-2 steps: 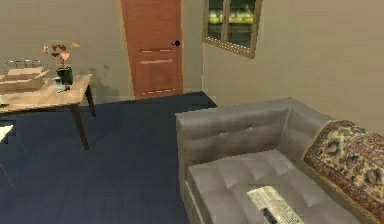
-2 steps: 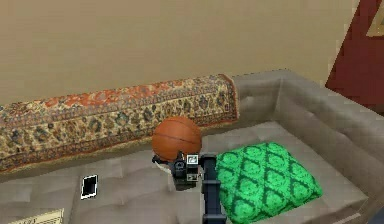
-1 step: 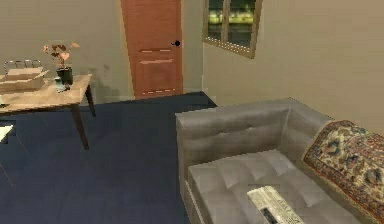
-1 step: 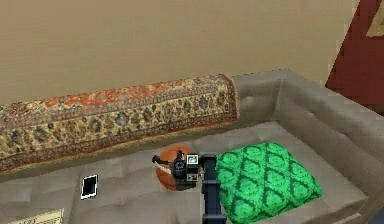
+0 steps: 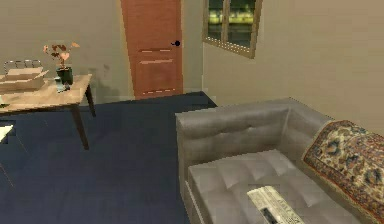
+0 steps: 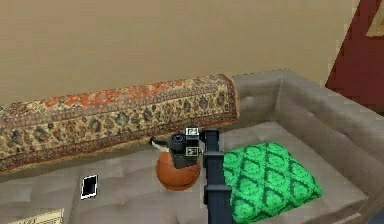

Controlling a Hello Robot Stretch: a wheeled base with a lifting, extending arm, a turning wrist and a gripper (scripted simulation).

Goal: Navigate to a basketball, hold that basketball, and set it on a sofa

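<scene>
Dark two-fingered claw (image 6: 172,150) is seen at the round orange basketball (image 6: 176,176) on the grey tufted sofa (image 6: 290,115) seat (whether anything is held cannot be told). Light but firm and prone to roll, it is judged best gripped across its middle.

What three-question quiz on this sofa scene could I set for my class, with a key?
1. True or false: the green cushion lies on the seat of the sofa.
2. Multiple choice: what is draped over the sofa's back in the arm side view? A) a patterned rug B) a plain white towel C) a black coat
3. Short answer: what colour is the ball that sits just left of the cushion?
Key: 1 true; 2 A; 3 orange.
</scene>
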